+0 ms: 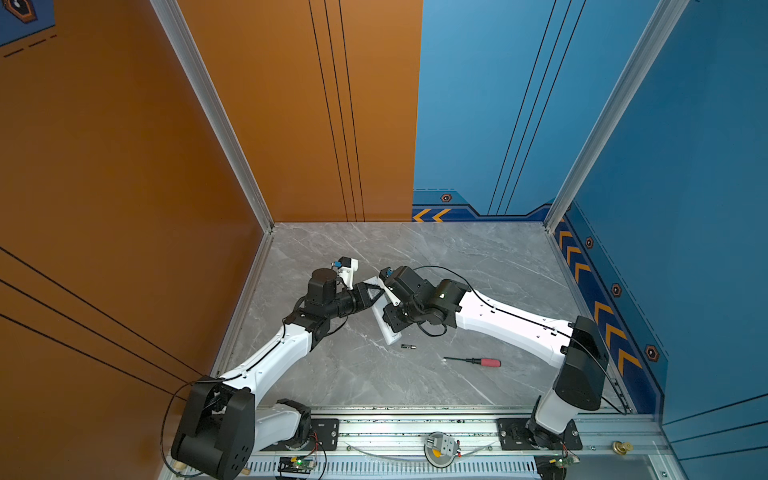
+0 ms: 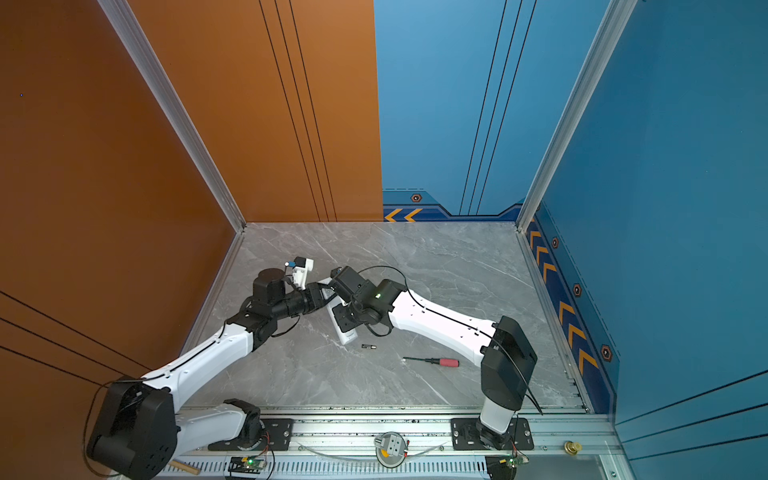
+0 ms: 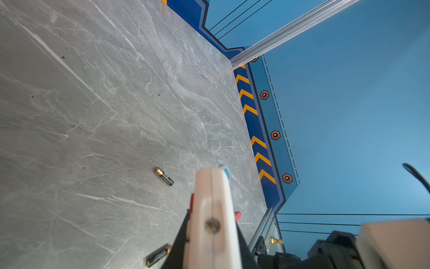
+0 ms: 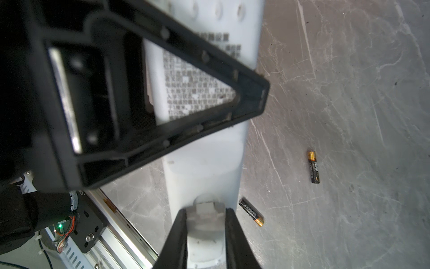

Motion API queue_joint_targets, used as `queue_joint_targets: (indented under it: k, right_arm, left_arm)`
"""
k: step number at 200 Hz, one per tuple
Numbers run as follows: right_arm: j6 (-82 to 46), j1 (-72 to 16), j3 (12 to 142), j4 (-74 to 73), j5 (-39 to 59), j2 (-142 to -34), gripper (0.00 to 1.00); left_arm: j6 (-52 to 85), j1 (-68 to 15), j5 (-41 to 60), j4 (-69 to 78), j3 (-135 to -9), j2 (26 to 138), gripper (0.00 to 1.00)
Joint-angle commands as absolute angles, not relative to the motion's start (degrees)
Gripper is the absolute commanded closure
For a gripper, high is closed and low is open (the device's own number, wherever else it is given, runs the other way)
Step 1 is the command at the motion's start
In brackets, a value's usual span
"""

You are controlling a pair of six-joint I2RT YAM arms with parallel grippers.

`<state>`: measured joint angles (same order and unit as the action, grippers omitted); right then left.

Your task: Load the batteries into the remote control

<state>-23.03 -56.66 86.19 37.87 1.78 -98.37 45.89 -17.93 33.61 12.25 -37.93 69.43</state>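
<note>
The white remote control [image 1: 385, 328] lies tilted off the table, back side up, with printed text on it in the right wrist view [image 4: 204, 163]. My left gripper [image 1: 371, 293] is shut near its far end; its wrist view shows the remote edge-on [image 3: 210, 200]. My right gripper [image 4: 206, 210] is at the remote's near end, its two black fingers closed on the sides of a grey battery cover [image 4: 204, 216]. Two batteries lie loose on the table: one [image 4: 314, 166] apart, one [image 4: 251, 211] right beside the remote. In both top views only one battery [image 1: 408, 345] [image 2: 369, 345] shows.
A red-handled screwdriver [image 1: 473, 361] lies on the grey marble table [image 1: 478, 270], to the right of the battery. Orange and blue walls close the table in on three sides. A metal rail [image 1: 415, 428] with the arm bases runs along the front edge.
</note>
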Motion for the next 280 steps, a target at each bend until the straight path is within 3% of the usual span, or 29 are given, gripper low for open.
queue_joint_targets:
  k: [1,280]
  right_arm:
    - [-23.6,-56.2,86.1,35.4,2.1,-96.6,0.80]
    - [-23.5,-51.8,76.1,37.7,-1.8,-87.6,0.85]
  left_arm:
    - [44.6,-18.2,34.8,12.8,-37.6,69.3,1.00]
    - [41.0,-15.3,34.5,9.5,-36.3,69.5,1.00]
